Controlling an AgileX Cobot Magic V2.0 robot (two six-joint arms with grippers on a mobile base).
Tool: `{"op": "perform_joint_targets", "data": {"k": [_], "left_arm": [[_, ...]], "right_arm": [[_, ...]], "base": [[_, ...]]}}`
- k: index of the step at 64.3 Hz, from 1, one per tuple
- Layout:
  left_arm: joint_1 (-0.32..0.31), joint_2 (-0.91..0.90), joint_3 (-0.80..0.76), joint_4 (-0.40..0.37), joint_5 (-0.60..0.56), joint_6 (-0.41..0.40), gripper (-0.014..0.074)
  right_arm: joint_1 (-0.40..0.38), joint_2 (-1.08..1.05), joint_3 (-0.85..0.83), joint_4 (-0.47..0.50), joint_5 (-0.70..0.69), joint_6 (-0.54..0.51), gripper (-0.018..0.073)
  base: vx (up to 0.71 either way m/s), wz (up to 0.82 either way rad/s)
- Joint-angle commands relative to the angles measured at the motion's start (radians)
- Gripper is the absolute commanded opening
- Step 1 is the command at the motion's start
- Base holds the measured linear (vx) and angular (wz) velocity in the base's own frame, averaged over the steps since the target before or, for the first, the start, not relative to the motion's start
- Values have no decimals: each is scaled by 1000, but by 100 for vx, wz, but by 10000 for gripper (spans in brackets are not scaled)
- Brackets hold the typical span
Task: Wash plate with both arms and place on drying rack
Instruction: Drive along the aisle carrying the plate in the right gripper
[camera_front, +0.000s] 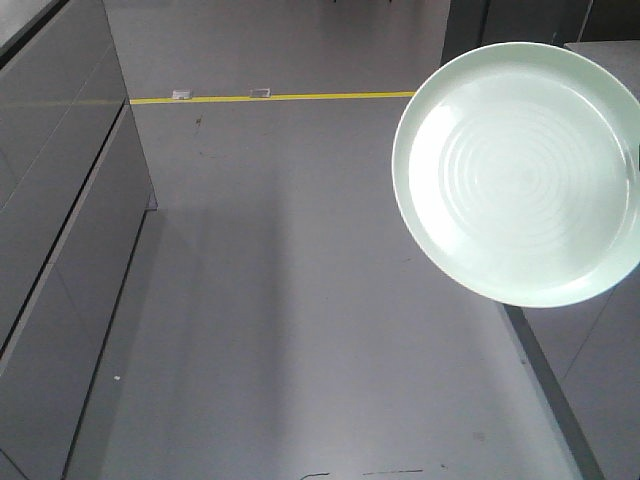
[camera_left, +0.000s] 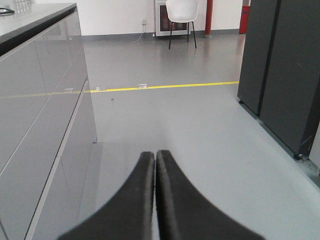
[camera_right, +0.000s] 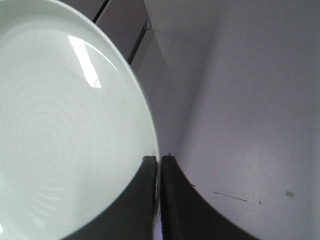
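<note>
The plate (camera_front: 518, 172) is in the air at the right side of the front view, and the right tool (camera_right: 159, 160) holds it by the rim.

The plate is pale mint-green and it is tilted, so its face with the faint rings looks toward the front camera; under it there is only the grey floor (camera_front: 300, 300). In the right wrist view the rim of the plate (camera_right: 65, 130) goes between the two dark fingers (camera_right: 142, 200), which are pressed on it. The left tool (camera_left: 155, 156) has its two fingers closed together with nothing between them, above the floor. On the left side stand grey cabinets (camera_left: 40, 110) with a tabletop (camera_left: 35, 15). A yellow line (camera_left: 165, 87) crosses the floor, and a white chair (camera_left: 181, 12) stands far behind it.
</note>
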Motion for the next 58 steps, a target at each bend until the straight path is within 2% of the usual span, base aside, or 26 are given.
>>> {"op": "perform_joint_targets", "data": {"k": [1, 58], "left_arm": [[-6, -13, 18, -5, -76, -3, -6], [-6, -13, 18, -5, -76, -3, -6]], "right_arm": [[-6, -16, -23, 49, -39, -6, -6], [-6, -16, -23, 49, -40, -6, -6]], "base": [[14, -1], [14, -2]]}}
